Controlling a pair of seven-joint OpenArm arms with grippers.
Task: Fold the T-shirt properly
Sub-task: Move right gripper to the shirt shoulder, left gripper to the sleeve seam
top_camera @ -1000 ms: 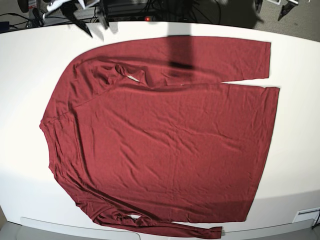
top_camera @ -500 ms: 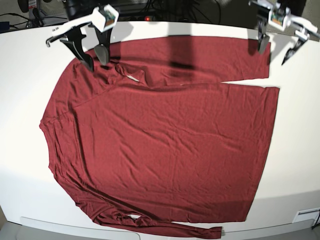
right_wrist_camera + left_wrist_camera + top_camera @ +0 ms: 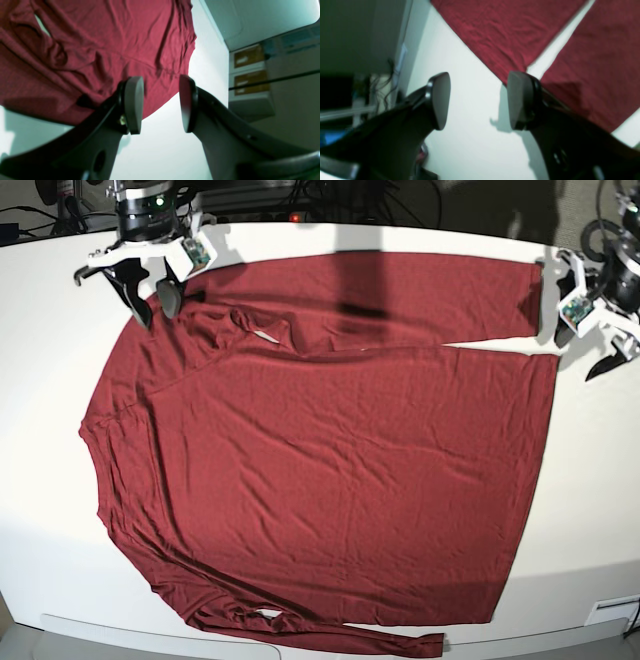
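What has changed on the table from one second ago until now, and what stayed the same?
Both arms came in from the far edge. The right gripper now stands open at the shoulder of the T-shirt; the left gripper stands open beside the cuff and hem corner. Neither holds any fabric. The T-shirt lies spread flat, as before, on the white table.

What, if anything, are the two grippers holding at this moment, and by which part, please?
Nothing is held. The left gripper and the right gripper both stand open with only table showing between the left one's pads, and both fabric and table between the right one's, beside the edges of the T-shirt.
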